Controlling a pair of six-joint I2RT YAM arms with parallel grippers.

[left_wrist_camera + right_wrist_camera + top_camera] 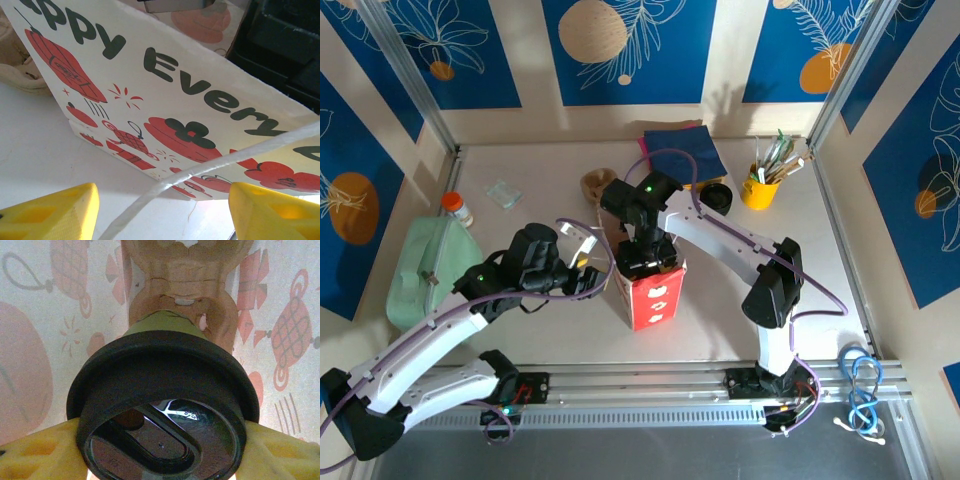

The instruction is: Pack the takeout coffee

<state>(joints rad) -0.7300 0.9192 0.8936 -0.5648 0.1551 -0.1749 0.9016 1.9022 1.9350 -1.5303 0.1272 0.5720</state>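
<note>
The takeout coffee (161, 324) has a black lid (165, 385) and hangs inside the red-and-white paper bag (648, 295). My right gripper (161, 450) is shut on it, with a yellow finger pressed against each side of the lid. A brown pulp cup carrier (180, 275) lies below the cup at the bag's bottom. From above, the right gripper (645, 262) reaches down into the bag's mouth. My left gripper (162, 220) stands open at the bag's left side (165, 100). The bag's white cord handle (200, 167) runs loosely between its fingers.
At the back of the table are a yellow pot of utensils (758, 190), a spare black lid (717, 197), a blue cloth (685, 150) and a brown pulp piece (598, 185). On the left are a green bag (425, 270), an orange-capped bottle (457, 208) and a clear wrapper (503, 192).
</note>
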